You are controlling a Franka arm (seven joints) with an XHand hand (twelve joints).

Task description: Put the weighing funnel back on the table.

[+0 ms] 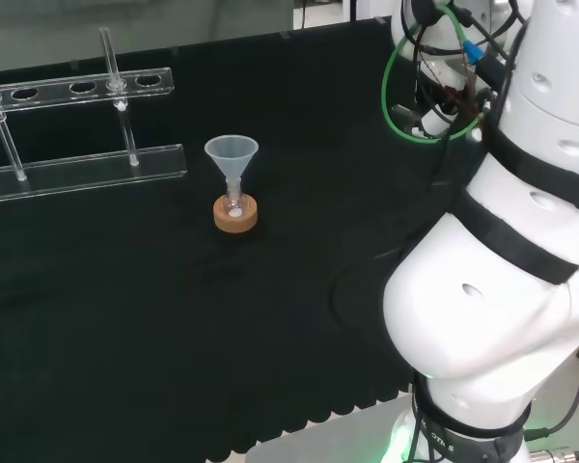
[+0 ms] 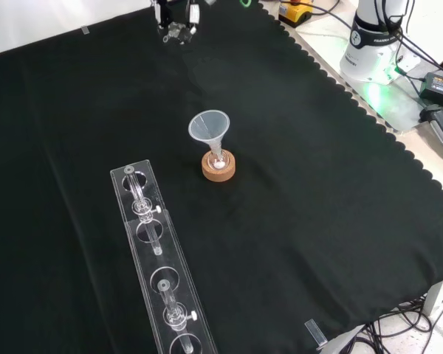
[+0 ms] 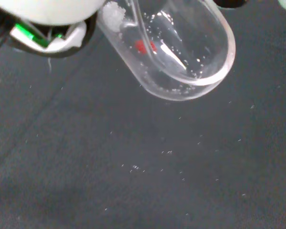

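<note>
The weighing funnel, a clear scoop with a rounded end, hangs close under the blurred white part of the hand in the wrist view. It sits above the speckled black cloth, and its narrow end runs up beside the palm, so the hand appears shut on it. A few white grains cling inside it. The front view places the hand at the far edge of the cloth, well beyond the middle of the bench.
The big funnel stands in a small flask on a cork ring mid-cloth. A clear tube rack with a few tubes lies to its left. The arm's white links stand at the head view's right.
</note>
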